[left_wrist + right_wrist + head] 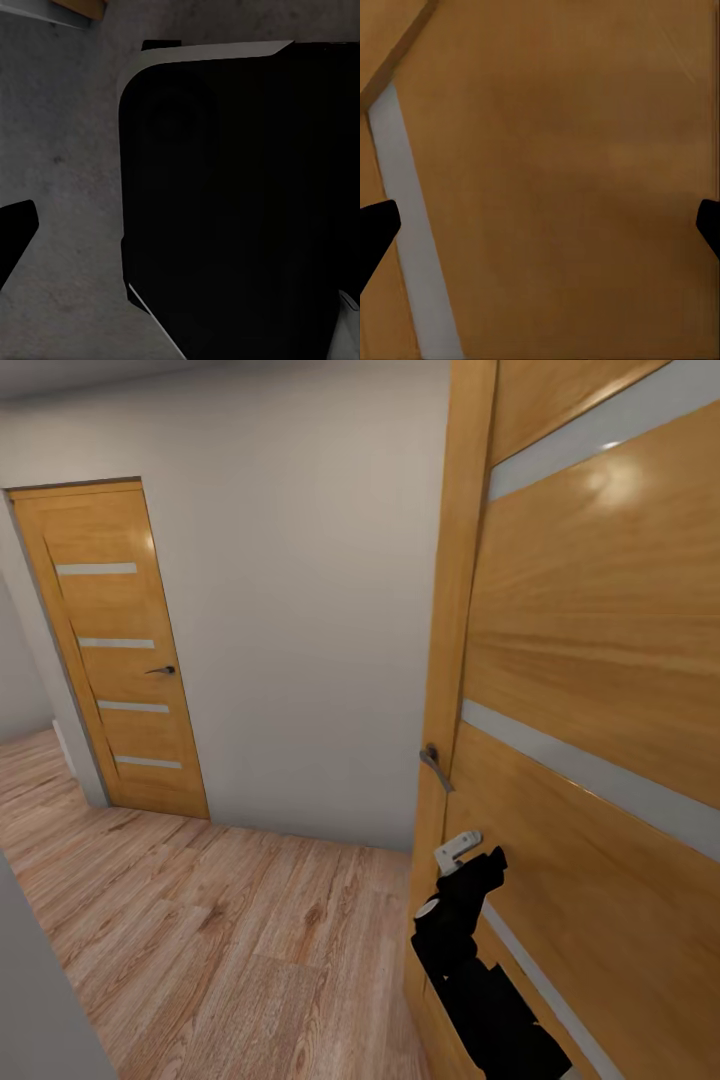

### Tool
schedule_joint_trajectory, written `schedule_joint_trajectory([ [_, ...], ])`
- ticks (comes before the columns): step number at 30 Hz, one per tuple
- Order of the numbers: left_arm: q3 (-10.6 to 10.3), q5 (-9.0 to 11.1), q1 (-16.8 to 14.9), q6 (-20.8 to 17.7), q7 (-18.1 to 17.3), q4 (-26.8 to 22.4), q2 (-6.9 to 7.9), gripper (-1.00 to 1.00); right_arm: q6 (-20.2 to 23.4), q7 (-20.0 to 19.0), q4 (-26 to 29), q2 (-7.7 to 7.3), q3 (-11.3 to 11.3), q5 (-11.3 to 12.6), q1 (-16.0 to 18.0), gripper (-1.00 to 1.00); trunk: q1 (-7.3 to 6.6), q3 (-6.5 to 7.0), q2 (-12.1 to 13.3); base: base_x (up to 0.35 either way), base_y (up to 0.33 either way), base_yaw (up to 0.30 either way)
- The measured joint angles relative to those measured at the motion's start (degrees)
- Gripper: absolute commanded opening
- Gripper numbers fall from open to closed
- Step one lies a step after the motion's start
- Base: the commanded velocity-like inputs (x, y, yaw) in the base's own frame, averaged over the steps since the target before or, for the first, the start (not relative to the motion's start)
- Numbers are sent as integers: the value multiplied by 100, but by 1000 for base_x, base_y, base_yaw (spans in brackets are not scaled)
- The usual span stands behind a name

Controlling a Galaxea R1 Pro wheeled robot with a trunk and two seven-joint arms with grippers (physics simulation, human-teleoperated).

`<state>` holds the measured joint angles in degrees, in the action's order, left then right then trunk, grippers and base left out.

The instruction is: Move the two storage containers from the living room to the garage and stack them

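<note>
Hallway w/ wood plank floor (pixel 230 950), closed door (pixel 115 650) far left; right gripper (pixel 540 225), fingers wide apart, empty, right up against open door (pixel 590 690). Left gripper: can't tell.

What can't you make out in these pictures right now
- Near door: cut off by the head view's top, right and bottom edges; what lies behind it is hidden.
- Right arm: black against the door, so the right pincer's shape is unclear there. In the right wrist view the two fingertips sit far apart.
- Left wrist view: a dark body blocks most of it.
</note>
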<state>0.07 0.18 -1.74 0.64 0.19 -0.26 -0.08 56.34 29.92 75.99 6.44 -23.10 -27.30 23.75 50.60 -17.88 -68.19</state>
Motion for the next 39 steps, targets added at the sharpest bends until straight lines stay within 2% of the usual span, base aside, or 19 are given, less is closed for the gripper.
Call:
schedule_joint_trajectory([
  [7,0,-5,0,0,-3,0,0,100,25,0,2,0,58,-105,1,100,0,0,0,0,0,0],
  [21,2,-2,0,0,0,-1,0,100,44,6,3,1,208,-140,-1,100,-1,0,-1,9,0,0],
  [25,1,-2,1,0,-1,-1,0,100,58,11,4,1,471,-179,-1,100,-3,0,-1,174,0,0],
  [29,1,-2,1,0,-3,-1,0,100,65,11,4,-1,1017,-219,2,100,-2,0,-1,234,0,0],
  [39,1,-9,1,-1,-3,-2,0,100,63,13,3,-2,1057,-194,4,100,0,0,0,34,0,0],
])
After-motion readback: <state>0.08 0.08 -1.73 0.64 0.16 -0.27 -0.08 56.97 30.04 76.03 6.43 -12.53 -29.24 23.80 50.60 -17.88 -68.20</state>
